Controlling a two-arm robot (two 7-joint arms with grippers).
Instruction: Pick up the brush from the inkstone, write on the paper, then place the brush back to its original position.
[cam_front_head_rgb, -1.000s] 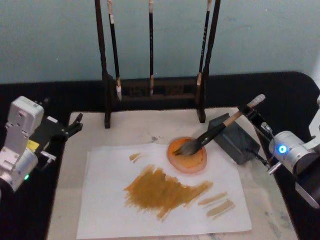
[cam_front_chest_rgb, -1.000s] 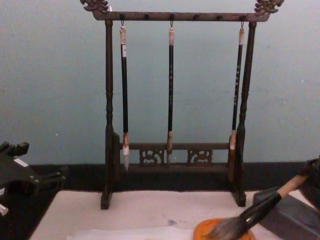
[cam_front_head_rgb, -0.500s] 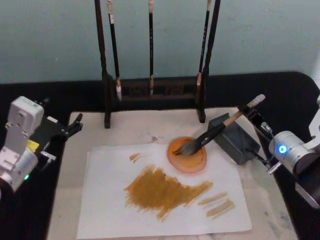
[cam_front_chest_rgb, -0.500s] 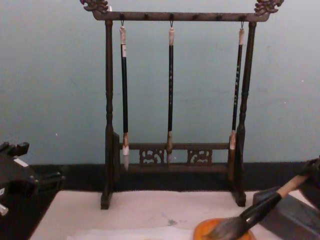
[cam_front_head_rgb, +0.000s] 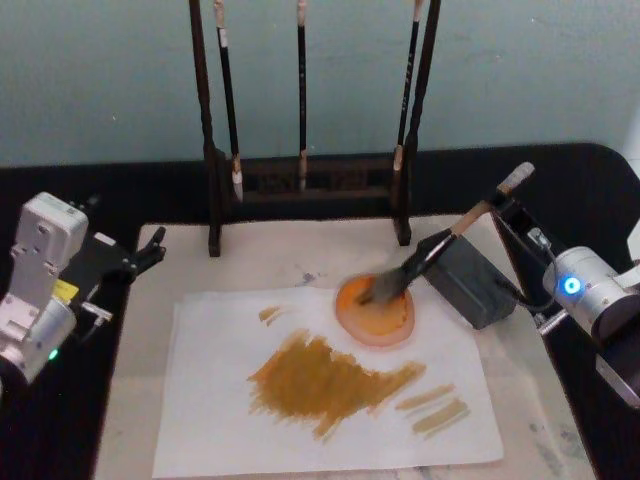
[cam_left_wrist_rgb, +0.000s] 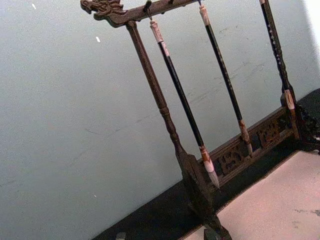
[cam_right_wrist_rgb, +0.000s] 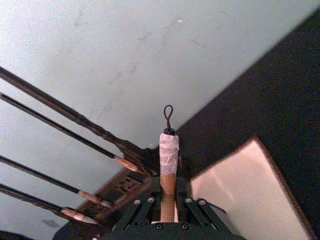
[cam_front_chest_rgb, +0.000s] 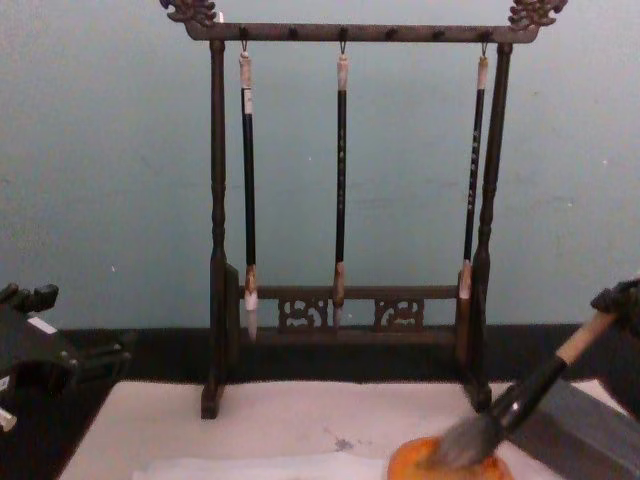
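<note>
Clamps the brush (cam_front_head_rgb: 441, 243) near its white-banded top with the right gripper (cam_right_wrist_rgb: 167, 202), closed firmly round the tan handle, toward the counter's right edge. Slants from there down and leftward, away from the gripper, through a black ferrule to bushy grey bristles dipped in the orange dish (cam_front_head_rgb: 392, 326) on the paper's (cam_front_head_rgb: 220, 400) far edge, toward its right corner. Crosses over the dark inkstone block (cam_front_head_rgb: 472, 288), just right of the dish. Judging by the broad ochre strokes across the paper, leaves only the return: lifting the brush out of the dish, right arm far nearer. Parks the left gripper (cam_front_head_rgb: 148, 250) by the counter's left edge.
</note>
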